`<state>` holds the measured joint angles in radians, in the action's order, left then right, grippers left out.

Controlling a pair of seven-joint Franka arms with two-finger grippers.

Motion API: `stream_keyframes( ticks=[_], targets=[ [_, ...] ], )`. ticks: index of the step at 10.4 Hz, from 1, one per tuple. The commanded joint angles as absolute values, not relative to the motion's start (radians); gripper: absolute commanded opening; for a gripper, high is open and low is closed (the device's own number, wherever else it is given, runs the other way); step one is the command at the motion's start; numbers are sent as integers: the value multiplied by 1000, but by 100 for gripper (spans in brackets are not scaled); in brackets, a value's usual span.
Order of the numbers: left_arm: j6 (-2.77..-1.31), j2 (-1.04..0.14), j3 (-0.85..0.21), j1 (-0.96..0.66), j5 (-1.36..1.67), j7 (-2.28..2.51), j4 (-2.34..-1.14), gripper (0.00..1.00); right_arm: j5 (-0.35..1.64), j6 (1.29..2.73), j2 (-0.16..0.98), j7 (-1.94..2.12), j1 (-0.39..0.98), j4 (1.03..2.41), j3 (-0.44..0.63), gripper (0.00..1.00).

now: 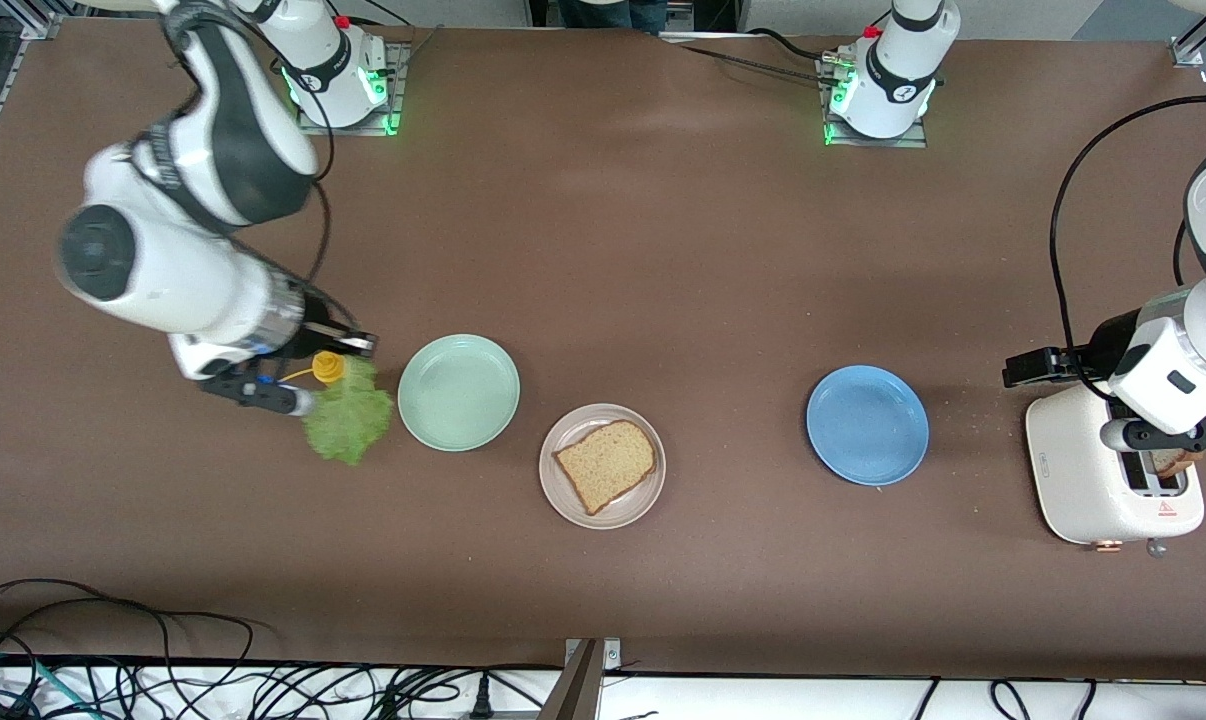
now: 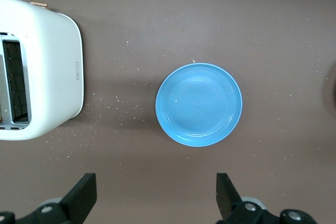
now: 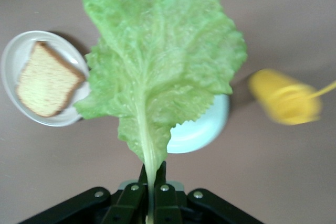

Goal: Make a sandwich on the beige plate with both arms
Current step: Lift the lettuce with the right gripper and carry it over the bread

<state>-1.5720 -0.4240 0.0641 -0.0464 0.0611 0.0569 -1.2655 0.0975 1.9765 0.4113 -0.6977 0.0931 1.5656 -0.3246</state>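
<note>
Gripping a lettuce leaf [image 3: 157, 72] by its stem, right hand [image 3: 149, 192] pinched tight, up in the air over the surface [image 1: 663, 250] at the right arm's end. Leaf hanging free from the fingers, crinkled blade spread wide. Just beside that hand: yellow squeeze bottle [image 1: 328, 367], blurred in the right wrist view. Near it, toward the middle of the surface: mint-green plate [image 1: 459, 392], bare. Next along from the hand: beige plate [image 1: 603, 466], carrying one bread slice [image 1: 607, 464] lying flat, brown with a dark crust; lettuce not yet on it.

Left hand [image 2: 155, 198] spread wide, holding nothing, up over the surface at the left arm's end. Below it in the left wrist view: blue plate [image 2: 199, 104], bare, between the two fingers' line of sight, and a white toaster [image 2: 39, 69] off to one side, crumbs scattered between the two. In the front view, hand over the toaster's slots, a second bread slice [image 1: 1175, 462] standing in a slot, mostly hidden by the wrist.
</note>
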Motion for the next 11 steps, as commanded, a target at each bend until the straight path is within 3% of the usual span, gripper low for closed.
stream_keyframes(
  ticks=[1, 5, 7, 8, 9, 11],
  targets=[
    [-1582, -408, 57, -32, 32, 40, -1284, 100, 95, 2174, 510, -938, 226, 1537, -319, 0],
    [-1583, -414, 58, 14, 34, -55, -1284, 100, 95, 2590, 687, -1091, 360, 1529, -316, 0],
    [-1583, -419, 63, 44, 34, -81, -1282, 100, 91, 2727, 779, -1083, 386, 1526, -314, 4],
    [-1597, -420, 64, 58, -16, -83, -1282, 100, 62, 2741, 816, -1078, 387, 1499, -314, 23],
    [-1603, -422, 64, 63, -75, -86, -1284, 100, 46, 2741, 840, -1083, 391, 1470, -314, 33],
    [-1644, -439, 64, 104, -107, -116, -1284, 100, 38, 2738, 833, -1075, 394, 1462, -314, 86]
  ],
)
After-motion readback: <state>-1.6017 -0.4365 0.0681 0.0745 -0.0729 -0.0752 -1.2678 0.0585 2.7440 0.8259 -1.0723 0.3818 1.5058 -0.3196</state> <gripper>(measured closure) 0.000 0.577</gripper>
